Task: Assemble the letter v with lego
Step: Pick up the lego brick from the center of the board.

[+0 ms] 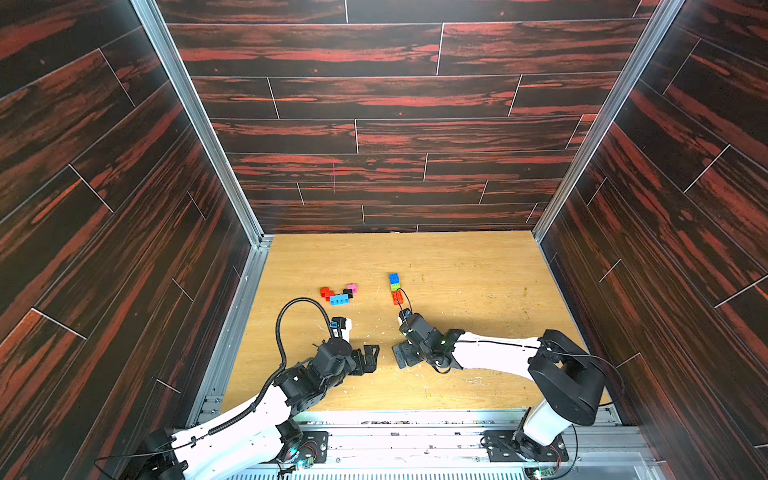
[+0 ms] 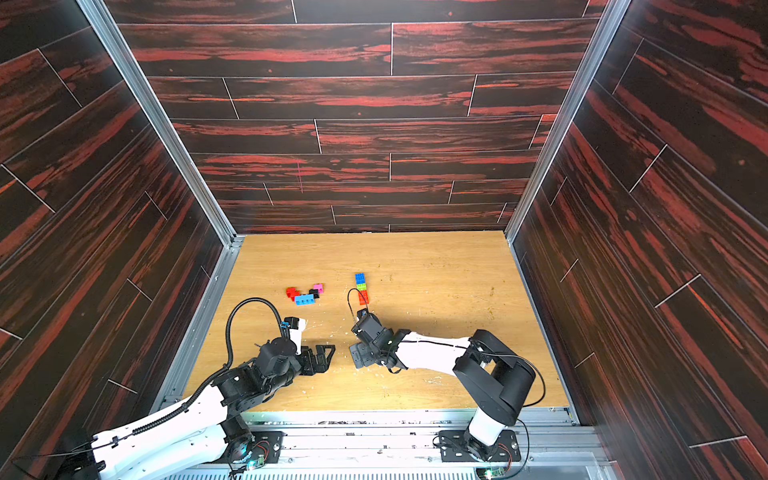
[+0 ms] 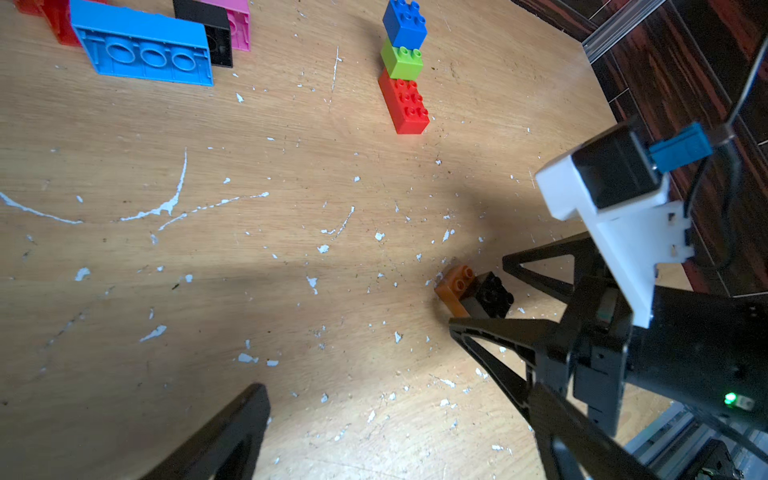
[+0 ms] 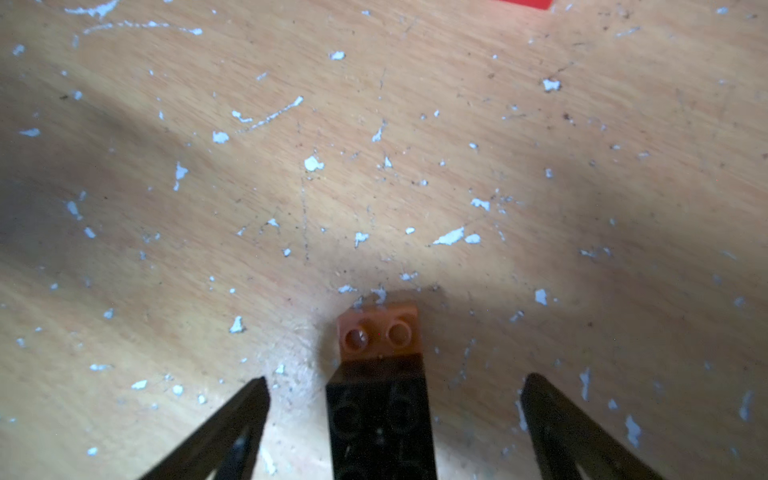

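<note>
An orange-and-black lego pair (image 4: 380,374) lies on the wooden board between my right gripper's (image 4: 395,378) fingers, with a gap on each side; this gripper is open. The pair also shows in the left wrist view (image 3: 473,291). My left gripper (image 3: 390,415) is open over bare board and faces the right gripper (image 1: 400,356) across a small gap in both top views. Farther back, blue (image 3: 405,23), lime green (image 3: 402,60) and red (image 3: 405,104) bricks lie in a row. Left of them, red (image 1: 326,293), light blue (image 3: 145,50), black (image 3: 212,33) and pink (image 3: 239,20) bricks sit clustered.
The board (image 1: 478,291) is scratched and flecked with white chips. Dark wood-patterned walls with metal rails (image 1: 249,316) close it in on three sides. A metal base strip (image 1: 415,432) runs along the front edge under both arm mounts.
</note>
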